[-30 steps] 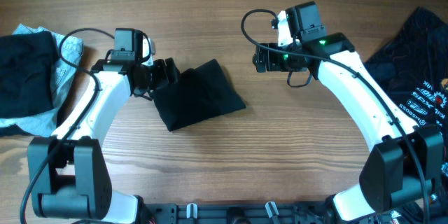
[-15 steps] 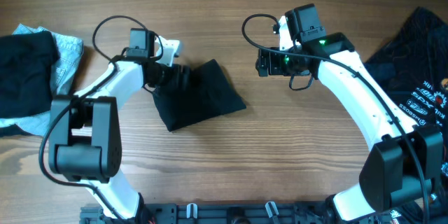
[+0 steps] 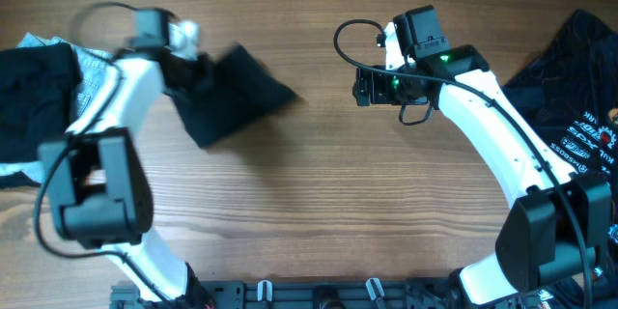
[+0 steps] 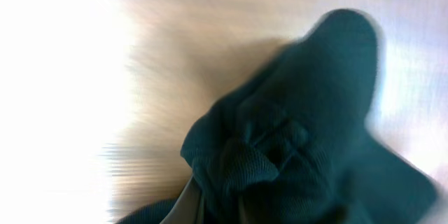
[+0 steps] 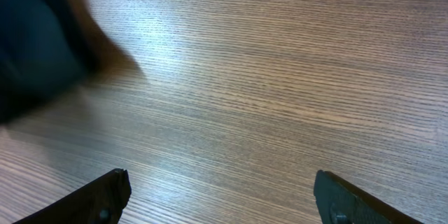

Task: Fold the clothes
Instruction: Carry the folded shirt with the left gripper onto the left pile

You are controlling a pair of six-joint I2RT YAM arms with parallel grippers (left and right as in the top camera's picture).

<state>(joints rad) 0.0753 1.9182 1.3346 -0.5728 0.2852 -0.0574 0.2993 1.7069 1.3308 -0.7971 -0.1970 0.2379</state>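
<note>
The left claw [image 3: 196, 70] has swept away from the middle of the worktop [image 3: 319, 193], dragging the folded piece [image 3: 232, 92] with it. A second ago that piece lay square in the centre; now it trails, blurred by the motion, just right of the claw and much nearer the pile [image 3: 34, 87] of black fabric on a pale blue cloth [image 3: 95, 77] on the claw's far side. In the left wrist view the cloth [image 4: 280, 147] bunches right at the claw, which is pinching its edge, though the fingers themselves barely show. The right claw [image 5: 222, 194] has not moved: its fingers are spread wide over bare wood and hold nothing. The folded piece is only a dark smear at the upper left of its view, well off. Behind the right arm an unfolded heap [image 3: 570, 87] with white lettering waits at the worktop's edge. This looks like the fold on the first piece is finished and it is being set aside with the pile. The heap would then be next, and the right claw is the nearer one to fetch it.
</note>
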